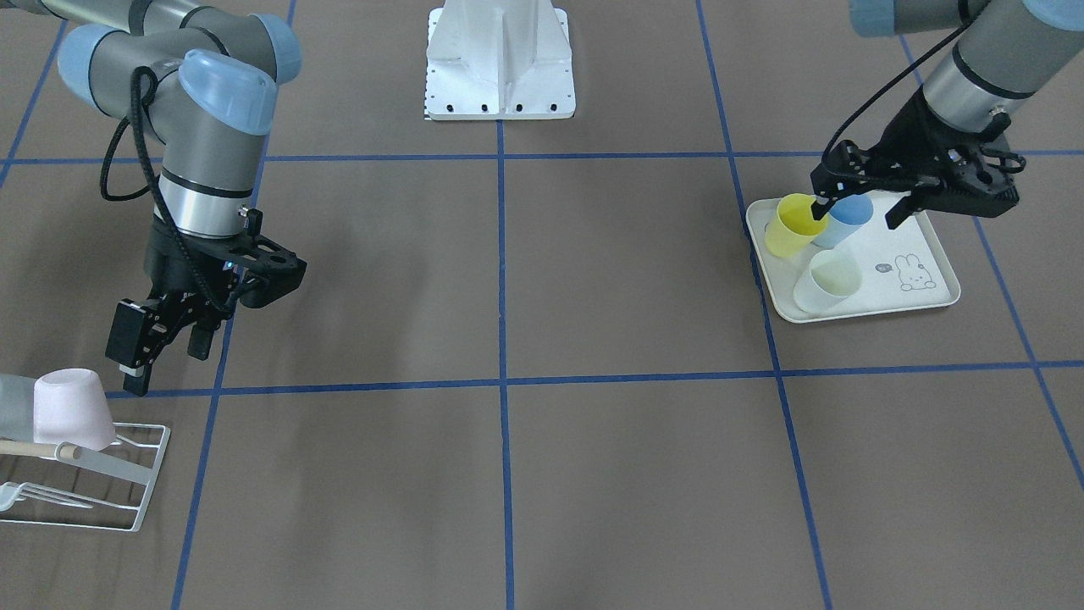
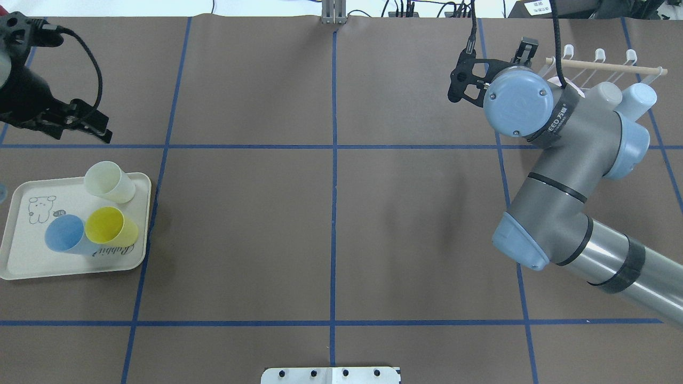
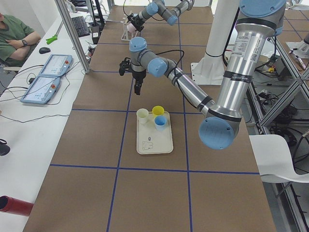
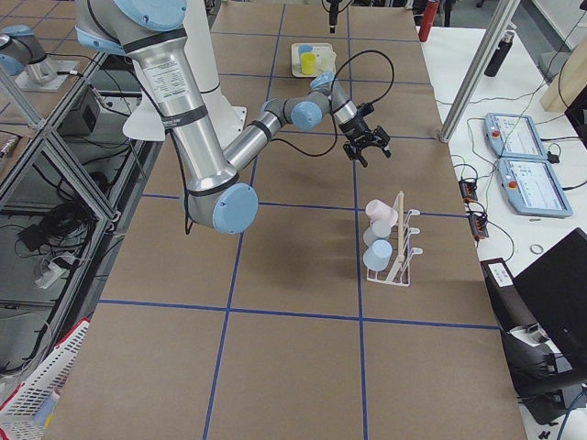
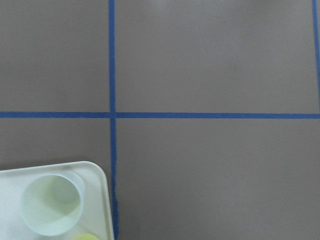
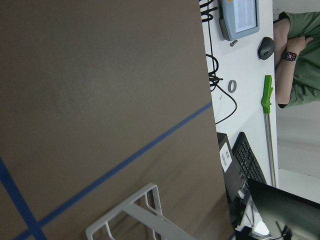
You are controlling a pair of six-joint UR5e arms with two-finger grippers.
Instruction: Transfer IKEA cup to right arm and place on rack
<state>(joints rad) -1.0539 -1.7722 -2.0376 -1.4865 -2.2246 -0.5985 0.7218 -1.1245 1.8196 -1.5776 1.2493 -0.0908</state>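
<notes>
Judging by the three cups (image 4: 374,235) already hung on the rack (image 4: 400,229), the job looks partly done; three more wait on the tray (image 2: 21,266). Left claw (image 1: 858,213) hangs open and empty, raised off the tray's far edge, the pale cup (image 2: 109,182) nearest. Right claw (image 1: 167,363) gapes empty beside the rack, so a handover has yet to start.

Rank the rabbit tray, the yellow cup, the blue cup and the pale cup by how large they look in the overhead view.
1. rabbit tray, clearly the largest.
2. yellow cup, blue cup and pale cup look about alike, so I would not rank them.
</notes>
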